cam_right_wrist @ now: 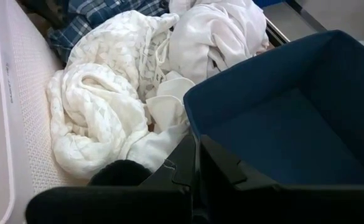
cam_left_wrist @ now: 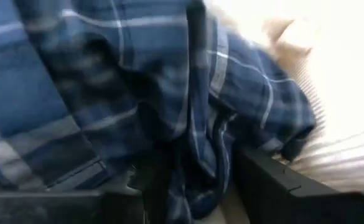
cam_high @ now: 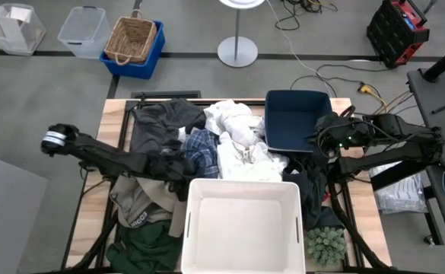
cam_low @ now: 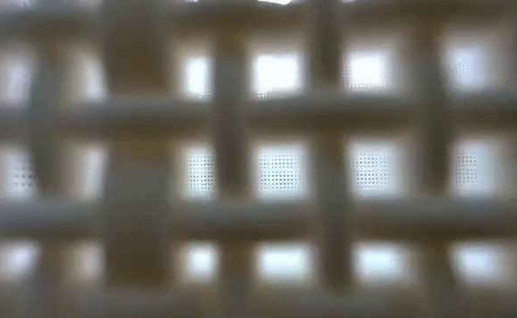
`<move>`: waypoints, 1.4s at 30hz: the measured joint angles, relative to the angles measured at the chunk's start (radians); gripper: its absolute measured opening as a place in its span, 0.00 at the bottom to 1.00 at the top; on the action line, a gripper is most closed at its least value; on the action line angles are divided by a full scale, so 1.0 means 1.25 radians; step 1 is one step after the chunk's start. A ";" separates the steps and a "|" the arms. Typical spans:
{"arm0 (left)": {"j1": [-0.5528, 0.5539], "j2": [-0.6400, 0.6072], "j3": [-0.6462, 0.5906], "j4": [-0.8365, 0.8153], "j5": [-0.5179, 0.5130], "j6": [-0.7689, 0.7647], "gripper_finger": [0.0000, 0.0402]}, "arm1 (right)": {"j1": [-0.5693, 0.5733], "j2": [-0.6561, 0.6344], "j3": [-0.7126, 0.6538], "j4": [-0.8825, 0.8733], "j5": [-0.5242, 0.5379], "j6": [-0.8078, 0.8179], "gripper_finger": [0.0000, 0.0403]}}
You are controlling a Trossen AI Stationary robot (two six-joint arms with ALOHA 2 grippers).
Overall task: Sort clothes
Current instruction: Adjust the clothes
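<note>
Centrally, left gripper [cam_high: 185, 164] fingers part open at plaid garment [cam_high: 201, 150] beside white bin [cam_high: 241, 190] rim.

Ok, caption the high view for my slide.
Left gripper reaches into the plaid garment; white bin and navy bin sit empty.

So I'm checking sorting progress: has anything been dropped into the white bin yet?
No. In the high view the white bin shows only its bare floor, while the clothes lie heaped on the table behind it.
</note>
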 joint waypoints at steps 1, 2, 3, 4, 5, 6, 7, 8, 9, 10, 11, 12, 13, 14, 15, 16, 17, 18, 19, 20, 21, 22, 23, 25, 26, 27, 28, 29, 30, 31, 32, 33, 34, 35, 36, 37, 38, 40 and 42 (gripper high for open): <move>0.000 0.017 0.000 0.007 0.000 0.000 0.38 | 0.000 0.000 0.000 0.000 0.000 0.000 0.03; 0.000 0.035 0.000 0.017 0.000 0.000 0.38 | 0.000 0.000 0.000 0.000 0.000 0.000 0.03; 0.000 0.052 0.000 0.027 -0.002 0.000 0.38 | 0.000 0.000 0.000 0.000 0.000 0.000 0.03; 0.000 0.070 0.000 0.038 -0.002 -0.001 0.38 | 0.000 0.000 0.000 0.000 0.000 0.000 0.03; 0.000 0.088 0.000 0.051 -0.003 0.000 0.38 | 0.000 0.000 0.000 0.000 0.000 0.000 0.03; 0.000 0.105 0.000 0.067 -0.004 -0.001 0.38 | 0.000 0.000 0.000 0.000 0.000 0.000 0.03; 0.000 0.122 0.000 0.084 -0.006 -0.001 0.38 | 0.000 0.000 0.000 0.000 0.000 0.000 0.03; 0.000 0.139 0.000 0.104 -0.007 0.000 0.38 | 0.000 0.000 0.000 0.000 0.000 0.000 0.03; 0.000 0.156 0.000 0.126 -0.008 0.000 0.38 | 0.000 0.000 0.000 0.000 0.000 0.000 0.03; 0.000 0.172 0.000 0.149 -0.008 -0.001 0.38 | 0.000 0.000 0.000 0.000 0.000 0.000 0.03; 0.000 0.188 0.000 0.174 -0.008 -0.001 0.38 | 0.000 0.000 0.000 0.000 0.000 0.000 0.03; 0.000 0.203 0.000 0.202 -0.008 -0.001 0.38 | 0.000 0.000 0.000 0.000 0.000 0.000 0.03; 0.000 0.218 0.000 0.229 -0.008 -0.001 0.38 | 0.000 0.000 0.000 0.001 0.000 0.000 0.03; 0.000 0.234 0.000 0.257 -0.008 -0.001 0.38 | 0.000 0.000 0.000 0.001 0.000 0.000 0.03; 0.000 0.248 0.000 0.287 -0.008 -0.001 0.38 | 0.000 0.000 0.000 0.001 0.000 0.000 0.03; 0.000 0.263 0.000 0.317 -0.008 -0.001 0.38 | 0.000 0.000 0.000 0.001 0.000 0.000 0.03; 0.000 0.277 0.000 0.347 -0.008 -0.001 0.38 | 0.000 0.000 0.000 0.001 0.000 0.000 0.03; 0.000 0.290 -0.001 0.377 -0.008 0.000 0.38 | 0.000 0.000 0.000 0.001 0.000 0.000 0.03; 0.000 0.302 -0.001 0.406 -0.008 0.000 0.38 | 0.000 0.000 0.000 0.001 0.000 0.000 0.03; 0.000 0.314 -0.001 0.433 -0.007 0.000 0.38 | 0.000 0.000 0.000 0.001 0.000 0.000 0.03; 0.000 0.326 -0.001 0.458 -0.007 0.000 0.38 | 0.000 0.000 0.000 0.001 0.000 0.000 0.03; 0.000 0.336 -0.001 0.483 -0.007 0.000 0.38 | 0.000 0.000 0.000 0.001 0.000 0.000 0.03; 0.000 0.348 -0.001 0.505 -0.007 0.000 0.38 | 0.000 0.000 0.000 0.002 0.000 0.000 0.03; 0.000 0.368 0.002 0.538 -0.006 -0.001 0.38 | 0.000 0.000 0.000 0.002 0.000 0.000 0.03; 0.000 0.377 0.009 0.542 -0.006 -0.001 0.38 | 0.000 0.000 0.000 0.002 0.000 0.000 0.03; 0.000 0.386 0.017 0.546 -0.006 -0.001 0.38 | 0.000 0.000 0.000 0.002 0.000 0.000 0.03; 0.000 0.394 0.025 0.547 -0.006 -0.001 0.38 | 0.000 0.000 0.000 0.002 0.000 0.000 0.03; 0.000 0.404 0.034 0.547 -0.006 -0.001 0.38 | 0.000 0.000 0.000 0.002 0.000 0.000 0.03; 0.000 0.412 0.044 0.547 -0.005 -0.001 0.38 | 0.000 0.000 0.000 0.002 0.000 0.000 0.03; 0.000 0.421 0.056 0.546 -0.005 -0.001 0.38 | 0.000 0.000 0.000 0.002 0.000 0.000 0.03; 0.001 0.430 0.068 0.546 -0.005 -0.001 0.38 | 0.000 0.000 0.000 0.002 0.000 0.000 0.03; 0.001 0.439 0.082 0.543 -0.005 -0.001 0.38 | 0.000 0.000 0.000 0.002 0.000 0.000 0.03; 0.001 0.449 0.096 0.540 -0.005 -0.001 0.38 | 0.000 0.000 0.000 0.002 0.000 0.000 0.03; 0.001 0.456 0.113 0.538 -0.005 -0.001 0.38 | 0.000 0.000 0.000 0.002 0.000 0.000 0.03; 0.001 0.468 0.132 0.535 -0.003 -0.001 0.38 | 0.000 0.000 0.000 0.002 0.000 0.000 0.03; 0.001 0.479 0.152 0.534 -0.001 -0.001 0.38 | 0.000 0.000 0.000 0.003 0.000 0.000 0.03; 0.001 0.490 0.173 0.533 0.000 -0.001 0.38 | 0.000 0.000 0.000 0.003 0.000 0.000 0.03; 0.000 0.516 0.218 0.532 0.002 0.000 0.38 | 0.000 0.000 0.000 0.003 0.000 0.000 0.03; 0.000 0.547 0.270 0.533 0.004 0.001 0.38 | 0.000 0.000 0.000 0.003 0.000 0.000 0.03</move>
